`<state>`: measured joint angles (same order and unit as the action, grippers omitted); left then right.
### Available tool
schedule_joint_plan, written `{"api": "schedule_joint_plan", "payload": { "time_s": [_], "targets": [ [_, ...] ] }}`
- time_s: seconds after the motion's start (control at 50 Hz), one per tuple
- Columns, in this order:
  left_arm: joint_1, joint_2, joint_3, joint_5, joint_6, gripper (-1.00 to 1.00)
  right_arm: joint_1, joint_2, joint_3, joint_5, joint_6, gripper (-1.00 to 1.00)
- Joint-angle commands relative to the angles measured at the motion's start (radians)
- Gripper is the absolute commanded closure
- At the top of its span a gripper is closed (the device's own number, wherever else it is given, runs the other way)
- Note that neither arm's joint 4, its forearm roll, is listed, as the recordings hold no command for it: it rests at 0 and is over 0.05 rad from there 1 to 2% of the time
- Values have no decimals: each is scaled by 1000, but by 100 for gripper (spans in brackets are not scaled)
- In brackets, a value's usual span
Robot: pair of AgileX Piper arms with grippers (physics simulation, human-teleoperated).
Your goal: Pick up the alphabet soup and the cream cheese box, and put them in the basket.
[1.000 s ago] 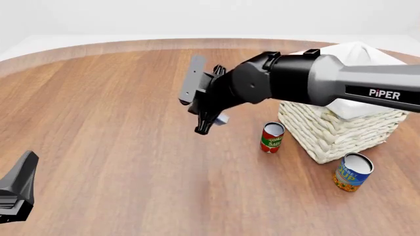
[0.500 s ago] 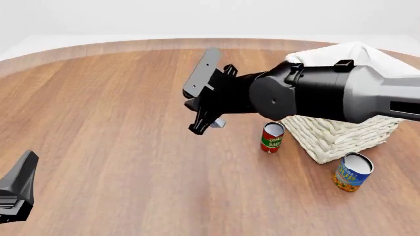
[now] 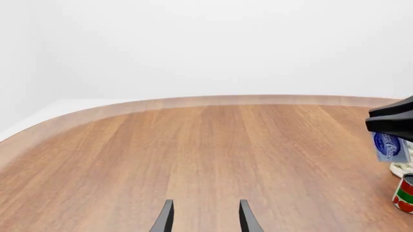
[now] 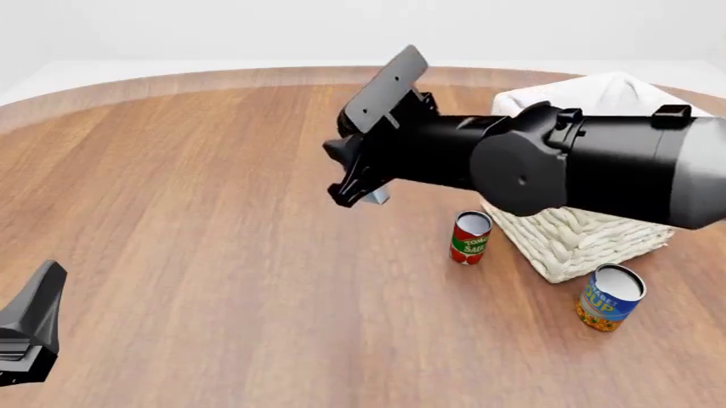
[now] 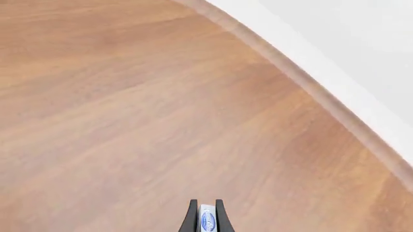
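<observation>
The right arm's black claw (image 4: 354, 189) hangs above the brown wood-grain worktop (image 4: 204, 212), its two fingers clamped on the small flat blue-and-white cream cheese box (image 4: 376, 197), which is lifted clear of the wood. In the right wrist view the box (image 5: 207, 220) sits edge-on between the two dark fingers (image 5: 191, 217), touching both, with bare wood behind it. The left wrist view catches the same box (image 3: 388, 147) hanging under the dark tip of the right claw (image 3: 391, 124). Seen from the front, the large square cream-white woven wicker basket with a white cloth liner (image 4: 567, 238) stands at about four o'clock from the held box, partly hidden behind the thick black and grey body of the right arm (image 4: 567, 166). The slim red-and-green can (image 4: 470, 237) stands upright just beside the basket's near left corner. The wider alphabet soup can with its blue and yellow-orange label and silver-white top (image 4: 610, 297) stands upright near the basket's near corner, at about five o'clock from the red-and-green can and apart from it. The left arm's black claw (image 4: 29, 331) sits low at about eight o'clock from the right claw, well apart from every object; its two finger tips (image 3: 165, 218) stand apart with nothing between them.
</observation>
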<state>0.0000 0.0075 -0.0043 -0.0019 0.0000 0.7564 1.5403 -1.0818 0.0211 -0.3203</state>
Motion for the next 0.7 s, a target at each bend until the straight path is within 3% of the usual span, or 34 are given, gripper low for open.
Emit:
{"api": "schedule_joint_plan", "payload": {
  "time_s": [0.02, 0.36, 0.54, 0.7],
  "targets": [
    [0, 0, 0, 0, 0, -100, 18, -65, 59, -78, 91, 100],
    [0, 0, 0, 0, 0, -100, 53, -147, 178, -235, 161, 100],
    [0, 0, 0, 0, 0, -100, 60, -187, 231, -322, 168, 100],
    [0, 0, 0, 0, 0, -100, 45, -108, 166, -260, 159, 100]
  ]
}}
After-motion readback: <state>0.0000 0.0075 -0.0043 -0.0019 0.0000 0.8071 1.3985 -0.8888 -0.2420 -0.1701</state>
